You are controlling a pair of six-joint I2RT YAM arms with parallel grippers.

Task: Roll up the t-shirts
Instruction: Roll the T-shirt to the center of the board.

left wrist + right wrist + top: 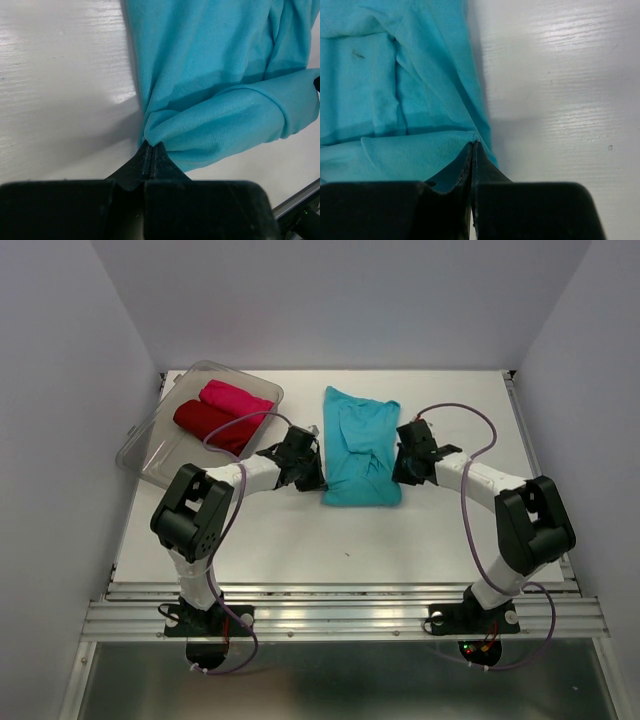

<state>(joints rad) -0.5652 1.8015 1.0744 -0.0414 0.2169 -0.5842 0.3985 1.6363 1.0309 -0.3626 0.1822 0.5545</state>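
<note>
A turquoise-blue t-shirt [358, 445] lies folded lengthwise in the middle of the white table [300, 540]. My left gripper [312, 470] is at its near left edge, shut, and the cloth [215, 90] gathers into the closed tips [151, 146]. At the near right edge my right gripper [405, 465] is also shut, its tips [472, 145] pinching a turned-up fold of the shirt [395, 100]. A dark red t-shirt [210, 425] and a bright pink t-shirt [235, 397] lie rolled in the tub.
A clear plastic tub [150, 445] sits at the back left, close behind the left arm. Grey walls close in the table on three sides. A metal rail [340, 615] runs along the near edge.
</note>
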